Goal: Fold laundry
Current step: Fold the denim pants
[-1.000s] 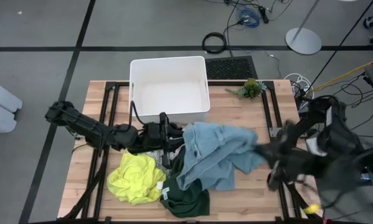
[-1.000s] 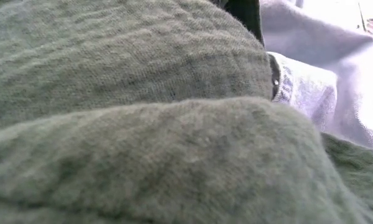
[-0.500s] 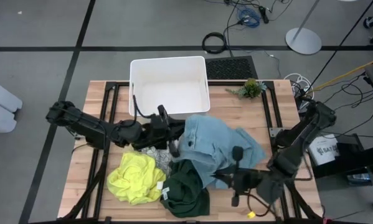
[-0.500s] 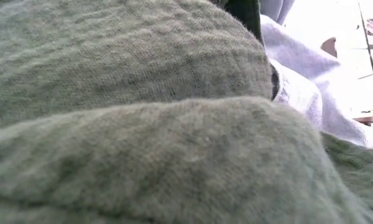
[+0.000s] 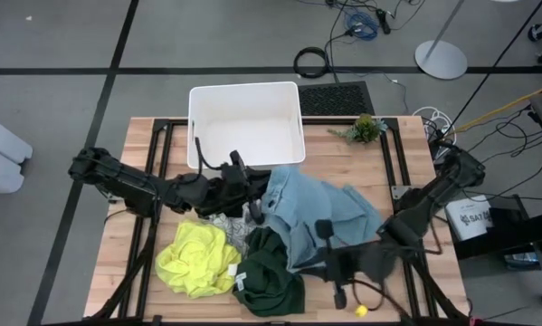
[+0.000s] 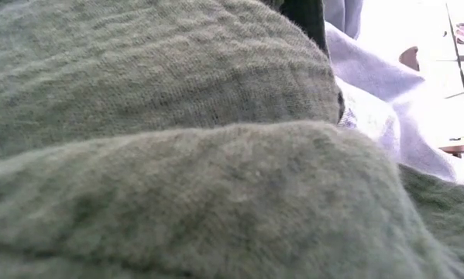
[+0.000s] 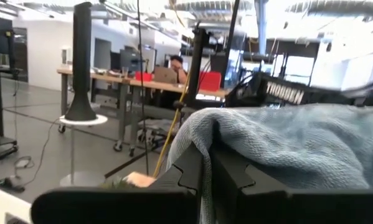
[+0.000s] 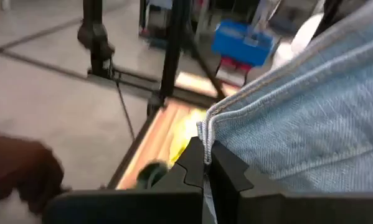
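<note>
The light blue garment (image 5: 320, 208) hangs bunched above the middle of the table, over the dark green garment (image 5: 271, 276). The bright yellow garment (image 5: 196, 258) lies at the near left. A bit of the white, grey-patterned garment (image 5: 223, 224) shows beside it. The black garment does not show. My left gripper (image 5: 258, 205) is shut on the light blue garment's left side. My right gripper (image 5: 318, 258) is shut on its near right part. In the low view the dark green cloth (image 6: 177, 155) fills the picture, with light blue cloth (image 6: 386, 85) behind. My left gripper pinches a fold of the light blue garment (image 7: 202, 134) between its two fingers, coming level from the table's left. The cloth drapes over the fingers (image 7: 192, 171) and hangs down from them, well above the table. My right gripper pinches the light blue garment's stitched hem edge (image 8: 205, 134) between its two fingers (image 8: 226, 168), coming from the table's right. The cloth runs away from the fingers back toward the pile.
A white plastic bin (image 5: 246, 127) stands at the far middle of the table. A small green plant (image 5: 366, 129) sits at the far right. Bare wood shows at the table's right (image 5: 379, 172) and far left (image 5: 144, 145).
My right gripper has swung from the table's right edge toward its near middle, taking the light blue garment's right part with it. The garment still covers about as much of the table. The left side has stayed held.
</note>
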You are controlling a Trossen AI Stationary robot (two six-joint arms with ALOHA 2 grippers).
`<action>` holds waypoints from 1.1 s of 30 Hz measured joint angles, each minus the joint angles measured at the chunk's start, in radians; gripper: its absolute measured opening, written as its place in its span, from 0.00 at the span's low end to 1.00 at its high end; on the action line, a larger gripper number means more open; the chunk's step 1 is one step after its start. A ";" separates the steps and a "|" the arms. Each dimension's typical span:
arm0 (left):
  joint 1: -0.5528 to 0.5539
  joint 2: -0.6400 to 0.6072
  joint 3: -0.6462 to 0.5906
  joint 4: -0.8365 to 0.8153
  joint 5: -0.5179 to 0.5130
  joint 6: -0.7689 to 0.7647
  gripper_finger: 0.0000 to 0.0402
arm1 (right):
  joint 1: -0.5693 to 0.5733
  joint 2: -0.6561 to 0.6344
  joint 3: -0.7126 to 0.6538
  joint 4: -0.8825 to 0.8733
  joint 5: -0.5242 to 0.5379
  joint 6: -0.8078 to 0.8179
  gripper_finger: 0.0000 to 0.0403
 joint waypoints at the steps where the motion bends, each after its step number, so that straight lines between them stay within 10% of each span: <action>1: 0.000 0.000 0.000 0.008 0.005 -0.001 0.07 | -0.012 0.006 -0.001 -0.018 -0.012 0.009 0.01; 12: -0.006 0.000 0.000 0.043 0.009 -0.046 0.06 | -0.071 0.089 -0.001 0.013 -0.027 -0.275 0.38; 24: 0.005 -0.001 0.000 0.048 -0.006 0.006 0.06 | 0.066 0.020 0.165 -0.199 -0.196 0.071 0.65; 33: 0.000 -0.001 0.000 0.115 -0.003 -0.053 0.06 | 0.261 0.013 0.260 -0.666 0.507 0.258 0.59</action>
